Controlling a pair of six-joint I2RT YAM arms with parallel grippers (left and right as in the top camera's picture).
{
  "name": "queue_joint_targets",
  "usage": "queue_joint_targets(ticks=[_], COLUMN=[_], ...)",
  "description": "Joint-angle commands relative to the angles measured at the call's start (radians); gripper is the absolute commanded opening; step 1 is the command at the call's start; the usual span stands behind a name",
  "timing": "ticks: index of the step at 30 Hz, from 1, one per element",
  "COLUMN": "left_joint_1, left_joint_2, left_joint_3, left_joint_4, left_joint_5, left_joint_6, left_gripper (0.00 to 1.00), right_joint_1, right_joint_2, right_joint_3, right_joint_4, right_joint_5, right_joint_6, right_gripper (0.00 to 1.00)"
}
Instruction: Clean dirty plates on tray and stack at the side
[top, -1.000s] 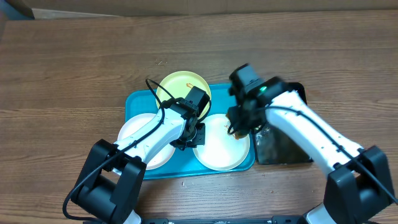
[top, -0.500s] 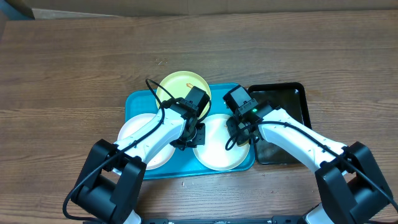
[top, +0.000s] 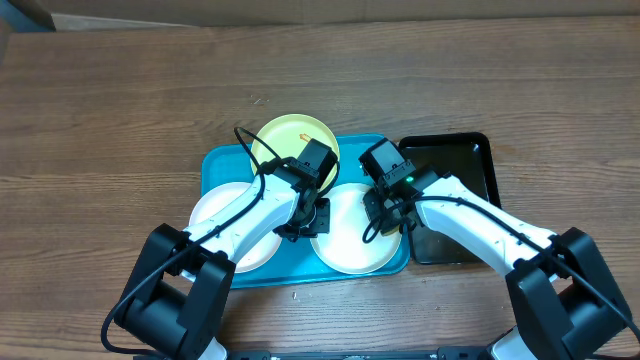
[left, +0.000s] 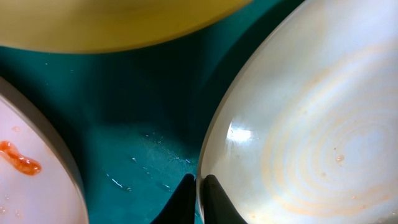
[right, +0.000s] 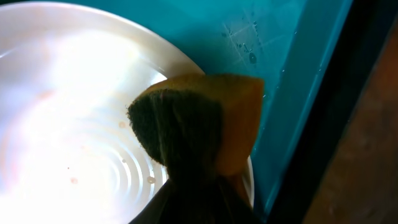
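Observation:
The teal tray (top: 215, 165) holds three plates. A yellow-green plate (top: 285, 135) lies at its back, a white plate (top: 215, 215) at the left carries an orange smear (left: 22, 163), and a second white plate (top: 350, 245) lies at the right. My left gripper (left: 199, 183) is shut on the left rim of the right white plate (left: 311, 124), one finger on each side of the edge. My right gripper (right: 199, 186) is shut on an orange and dark green sponge (right: 199, 124). The sponge rests on that plate's right edge (right: 74, 112).
A black tray (top: 460, 160) stands directly to the right of the teal tray, its edge (right: 348, 124) close beside the sponge. Water drops lie on the teal tray floor (left: 137, 162). Brown wooden table (top: 100, 100) surrounds both trays.
My right arm has moved down onto the right white plate with the sponge and is still moving slowly. The left arm has not moved.

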Motion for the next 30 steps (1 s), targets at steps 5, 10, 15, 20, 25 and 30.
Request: queue_joint_targets(ticks=[5,10,15,20,25,30], left_joint_1=[-0.001,-0.001,-0.001,-0.001,-0.001,-0.001], left_joint_2=[0.006,0.006,0.006,0.006,0.006,0.006], left_joint_3=[-0.007,-0.007,-0.007,-0.007,-0.007,-0.007], left_joint_4=[-0.003,-0.003,-0.002,-0.002,-0.002,-0.002], left_joint_5=[-0.002,-0.002,-0.002,-0.002,-0.002,-0.002], left_joint_6=[0.0,0.007,0.006,0.006,0.006,0.006], left_gripper=[0.04,0.04,0.04,0.04,0.04,0.04], right_joint_1=[0.002,0.001,0.001,-0.004,-0.042,-0.112], right_joint_2=[-0.009,0.005,0.045,0.057,0.057,0.057], right_joint_3=[-0.053,-0.064,-0.063,-0.063,-0.044,0.0], right_joint_4=[0.054,0.068,0.079,0.063,0.04,0.034], right_joint_5=[-0.025,-0.071,-0.113,-0.158,-0.279,-0.443], right_joint_6=[-0.001,-0.001,-0.015,-0.04,-0.099,-0.113], right_gripper=[0.12,0.1,0.07,0.04,0.04,0.04])
